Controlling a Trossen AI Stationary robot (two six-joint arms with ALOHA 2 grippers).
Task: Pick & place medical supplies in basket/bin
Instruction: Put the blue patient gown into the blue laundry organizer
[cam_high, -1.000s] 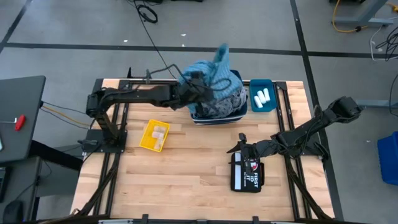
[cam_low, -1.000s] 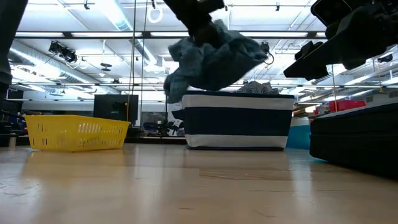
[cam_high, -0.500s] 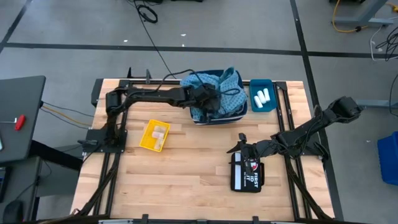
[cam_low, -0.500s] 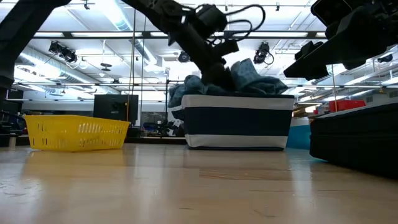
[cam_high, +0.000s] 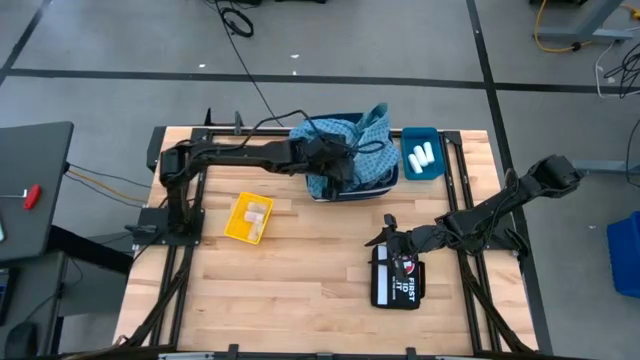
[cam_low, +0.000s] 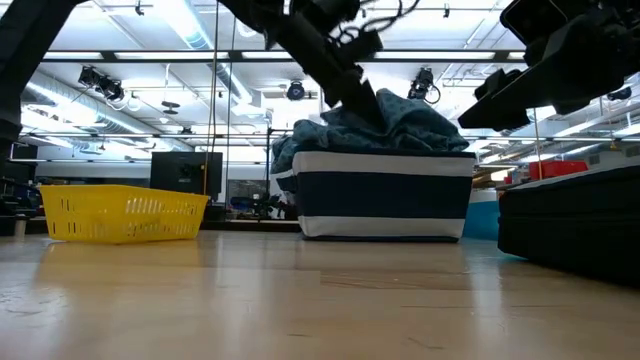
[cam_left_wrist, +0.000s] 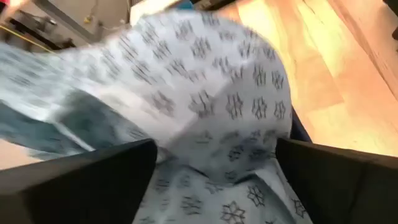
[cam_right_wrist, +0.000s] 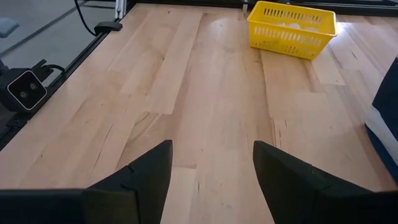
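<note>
Left gripper (cam_high: 335, 166) is seen parted over the blue cloths (cam_high: 360, 150) heaped in the striped basket (cam_low: 385, 195); grip unclear. Right gripper (cam_high: 386, 228), spread, empty, is parked by the first-aid pouch (cam_high: 397, 280). White rolls (cam_high: 422, 156) are shown only from above.

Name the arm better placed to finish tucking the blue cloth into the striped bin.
Left. The left gripper is over the striped bin, its fingers wide apart around the cloth. The right gripper waits open by the first aid case.
</note>
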